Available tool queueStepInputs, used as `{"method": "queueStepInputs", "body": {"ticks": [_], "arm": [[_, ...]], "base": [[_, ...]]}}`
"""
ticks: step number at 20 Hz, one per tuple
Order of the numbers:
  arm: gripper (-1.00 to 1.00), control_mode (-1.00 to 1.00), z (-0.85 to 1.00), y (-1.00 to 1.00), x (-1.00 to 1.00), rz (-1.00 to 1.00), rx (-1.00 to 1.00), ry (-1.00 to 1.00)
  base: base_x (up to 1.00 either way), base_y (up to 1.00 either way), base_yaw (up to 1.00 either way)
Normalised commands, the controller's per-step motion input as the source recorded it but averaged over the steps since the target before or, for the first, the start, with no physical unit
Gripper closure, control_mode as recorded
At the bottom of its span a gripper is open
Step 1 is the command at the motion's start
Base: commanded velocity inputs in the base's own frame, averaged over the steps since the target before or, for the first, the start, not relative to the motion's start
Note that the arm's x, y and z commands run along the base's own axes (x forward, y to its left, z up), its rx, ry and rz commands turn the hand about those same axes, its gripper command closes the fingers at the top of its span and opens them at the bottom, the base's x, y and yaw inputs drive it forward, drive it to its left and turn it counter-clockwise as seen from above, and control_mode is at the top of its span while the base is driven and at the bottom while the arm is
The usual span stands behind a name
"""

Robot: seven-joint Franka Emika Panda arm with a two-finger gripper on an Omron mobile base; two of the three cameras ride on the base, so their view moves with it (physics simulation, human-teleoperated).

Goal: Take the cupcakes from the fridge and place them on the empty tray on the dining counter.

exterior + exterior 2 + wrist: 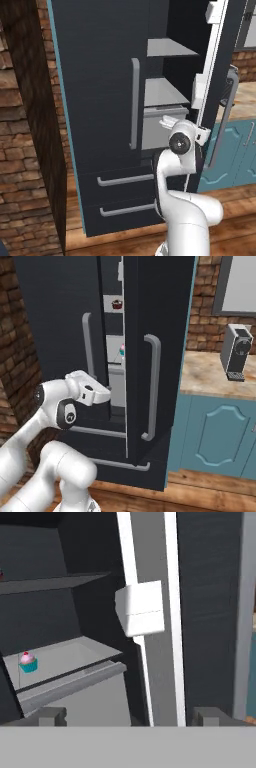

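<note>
Kitchen: black fridge (100,100), teal cabinets (220,436), probably coffee machine (235,353).

Pink-frosted cupcake (27,661) on the fridge's lower grey shelf (70,657), chocolate cupcake (117,304) higher up.

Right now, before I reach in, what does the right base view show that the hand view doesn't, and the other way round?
The right base view adds the dark chocolate cupcake on an upper fridge shelf, and the coffee machine on the side counter. The hand view adds the white door bin on the open door's inner edge, and the tool with its jaws wide and nothing between them. Both share the open fridge and the pink cupcake in its teal wrapper, standing on a lower shelf.
</note>
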Motion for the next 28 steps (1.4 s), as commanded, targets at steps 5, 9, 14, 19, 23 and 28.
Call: {"method": "queueStepInputs", "body": {"ticks": [5,9,14,19,23,28], "arm": [[-1.0,-1.0,-0.01,-0.23,0.32,-0.21,0.0,0.08],[-1.0,-1.0,-0.14,-0.41,0.56,-0.05,0.0,0.03],[-1.0,-1.0,-0.19,-0.43,0.35,-0.02,0.0,0.0],[-1.0,-1.0,-0.25,-0.56,0.42,-0.03,0.0,0.0],[-1.0,-1.0,-0.06,-0.95,-0.23,-0.14,0.05,-0.05],[-1.0,-1.0,-0.02,-1.0,-0.25,-0.18,0.04,-0.01]], "base": [[0.0,0.0,0.0],[0.0,0.0,0.0],[0.0,0.0,0.0],[0.0,0.0,0.0],[0.0,0.0,0.0],[0.0,0.0,0.0]]}}
